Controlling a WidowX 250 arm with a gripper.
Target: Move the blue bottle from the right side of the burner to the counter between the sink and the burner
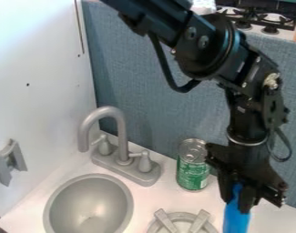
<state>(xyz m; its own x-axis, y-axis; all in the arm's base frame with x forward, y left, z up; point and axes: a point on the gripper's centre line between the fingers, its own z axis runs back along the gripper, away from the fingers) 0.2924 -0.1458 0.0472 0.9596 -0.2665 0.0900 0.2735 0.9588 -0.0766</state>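
Our claw is holding the narrow upper end of a blue thing between its fingers. Well off to its side, a grey sink basin is lying, with the faucet standing nearer and the green can just beside the claw. Below the claw, the blue thing is looking light, smooth and perhaps slippery; we are judging its slim top the handiest hold.

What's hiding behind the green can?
Behind the can stands a blue-gray panel. The can covers the bit of panel and white counter right behind it, so I can't tell if something small is hiding there.
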